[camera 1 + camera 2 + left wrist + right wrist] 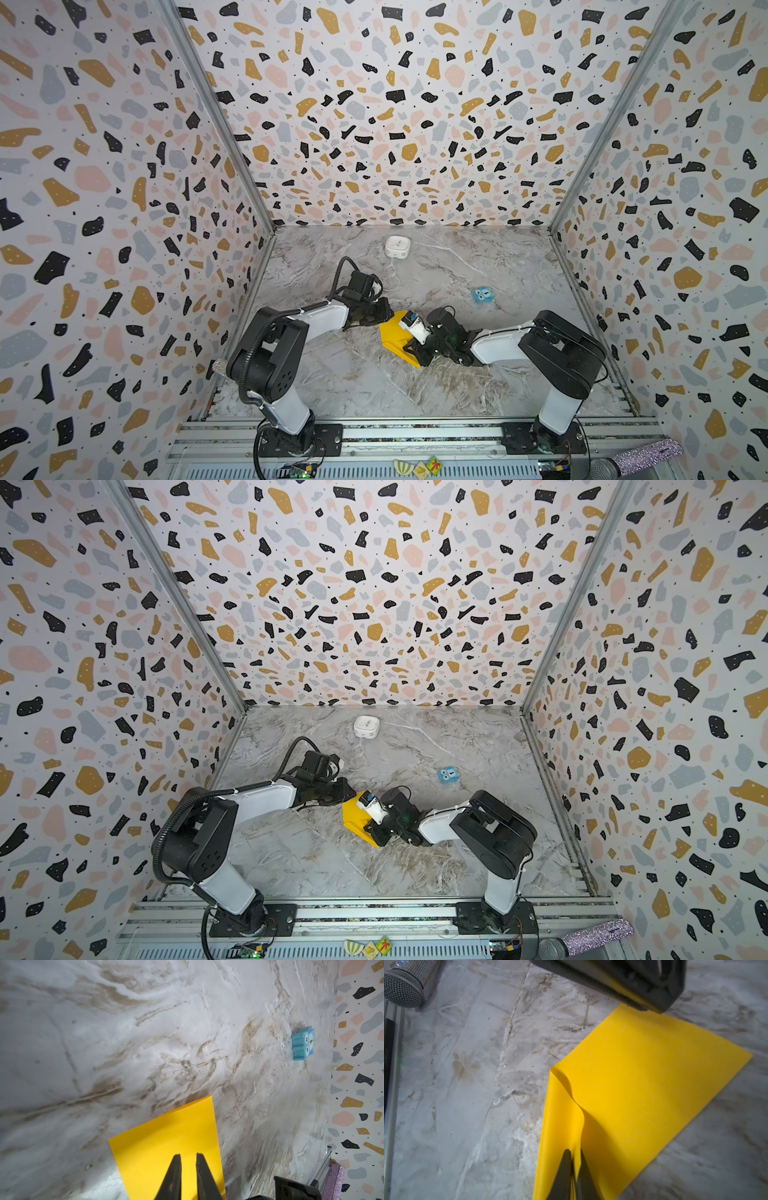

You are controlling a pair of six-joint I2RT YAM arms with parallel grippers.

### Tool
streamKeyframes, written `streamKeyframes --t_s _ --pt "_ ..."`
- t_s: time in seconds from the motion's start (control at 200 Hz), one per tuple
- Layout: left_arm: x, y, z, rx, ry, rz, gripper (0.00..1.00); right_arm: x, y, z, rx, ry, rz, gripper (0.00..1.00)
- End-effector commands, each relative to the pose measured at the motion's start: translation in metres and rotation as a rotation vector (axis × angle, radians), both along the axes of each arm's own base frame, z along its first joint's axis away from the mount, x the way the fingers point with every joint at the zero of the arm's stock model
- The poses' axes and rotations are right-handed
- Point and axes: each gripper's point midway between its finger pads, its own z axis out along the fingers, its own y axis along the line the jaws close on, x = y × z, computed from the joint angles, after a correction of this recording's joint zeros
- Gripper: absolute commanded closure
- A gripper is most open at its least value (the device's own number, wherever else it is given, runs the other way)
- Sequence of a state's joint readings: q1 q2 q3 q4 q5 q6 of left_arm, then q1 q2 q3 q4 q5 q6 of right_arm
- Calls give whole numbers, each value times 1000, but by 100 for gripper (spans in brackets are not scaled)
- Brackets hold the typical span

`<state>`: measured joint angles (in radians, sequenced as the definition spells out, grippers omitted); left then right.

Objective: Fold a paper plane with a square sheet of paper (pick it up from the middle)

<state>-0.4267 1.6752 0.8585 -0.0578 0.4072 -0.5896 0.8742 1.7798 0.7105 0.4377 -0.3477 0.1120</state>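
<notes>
Left arm [320, 316] extended low from front edge of bench [457, 257] to middle; left gripper [188, 1155] held over sheet [166, 1147], jaws parted by narrow gap. Right arm [498, 340] bent inward, opposite; right gripper [573, 1151] clamped on raised sheet fold, near left gripper.

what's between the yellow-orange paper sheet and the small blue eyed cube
Only bare grey marble tabletop, from yellow-orange paper sheet to small blue cube, seen in the left wrist view.

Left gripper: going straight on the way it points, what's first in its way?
The square sheet of paper, lying right under the tips of the left gripper; whether they touch is unclear. Past its far edge only bare table shows.
</notes>
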Motion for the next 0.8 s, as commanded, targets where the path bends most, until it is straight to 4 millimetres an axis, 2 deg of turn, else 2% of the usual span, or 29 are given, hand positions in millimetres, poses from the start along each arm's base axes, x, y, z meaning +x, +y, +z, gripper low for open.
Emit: streamKeyframes --t_s 0.0,0.21,0.451,0.691,0.796 --pt "-9 6 -18 26 39 9 87 -3 -3 -8 -25 32 2 91" --pt "-14 12 -33 77 66 -1 92 -3 0 -6 -19 29 10 91" --pt "-20 15 -42 99 85 -20 94 -4 5 2 15 22 37 90" --pt "-19 13 -40 95 81 -23 95 -1 2 -3 -4 33 22 89" --pt "-16 10 -31 73 65 -17 95 -4 1 -4 -6 40 26 89"
